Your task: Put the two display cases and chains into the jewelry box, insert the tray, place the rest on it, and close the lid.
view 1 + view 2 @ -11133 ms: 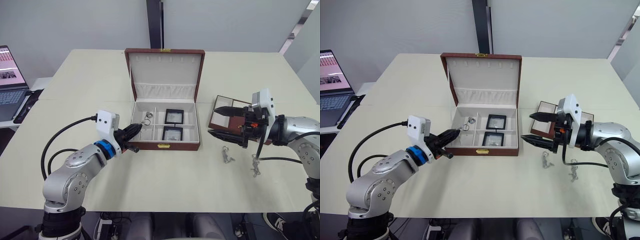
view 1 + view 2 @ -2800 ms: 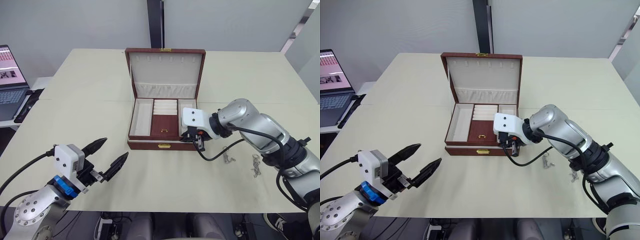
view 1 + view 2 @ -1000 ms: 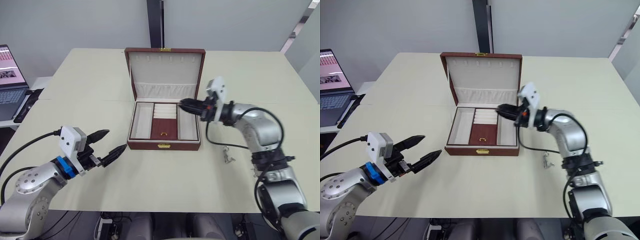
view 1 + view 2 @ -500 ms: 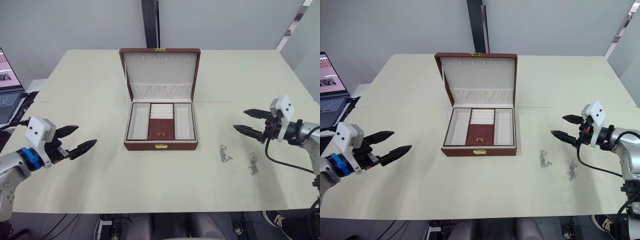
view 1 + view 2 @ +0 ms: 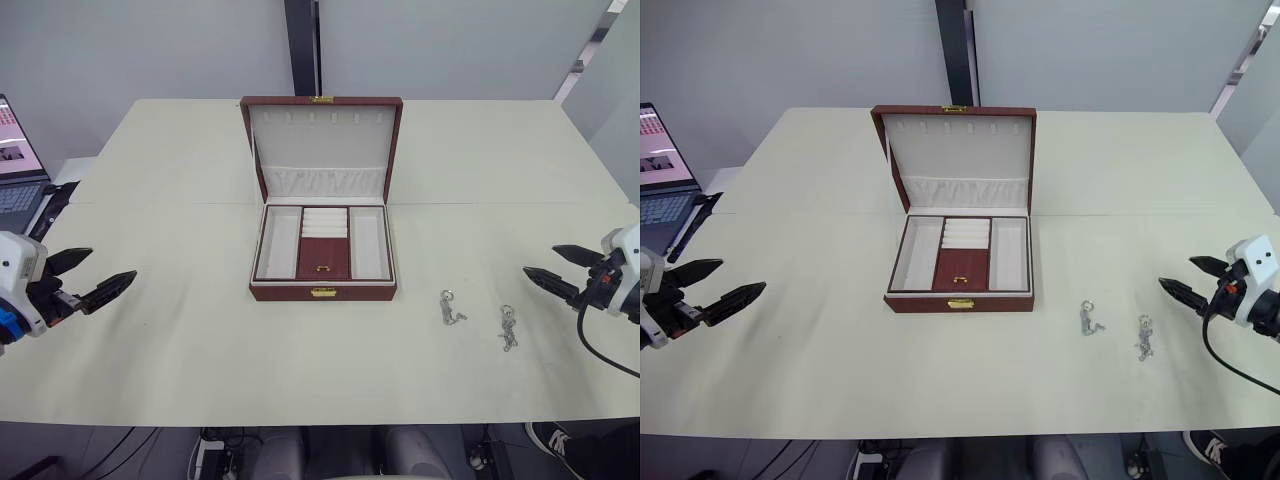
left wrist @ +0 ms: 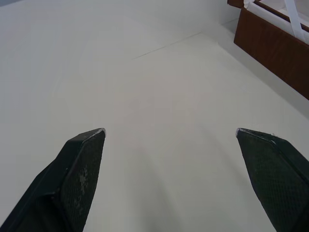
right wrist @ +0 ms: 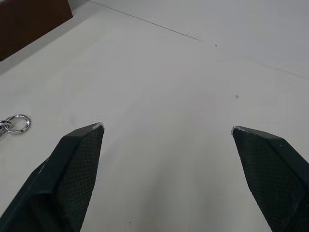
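Spanning the room, a cream table (image 5: 180, 360) meets seemingly grey walls (image 5: 150, 50).

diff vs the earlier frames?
The tray has gone into the jewelry box, covering the display cases and chain. Both grippers, left and right, have pulled back to the table's sides, open and empty. The lid remains open; two trinkets lie unmoved on the table.
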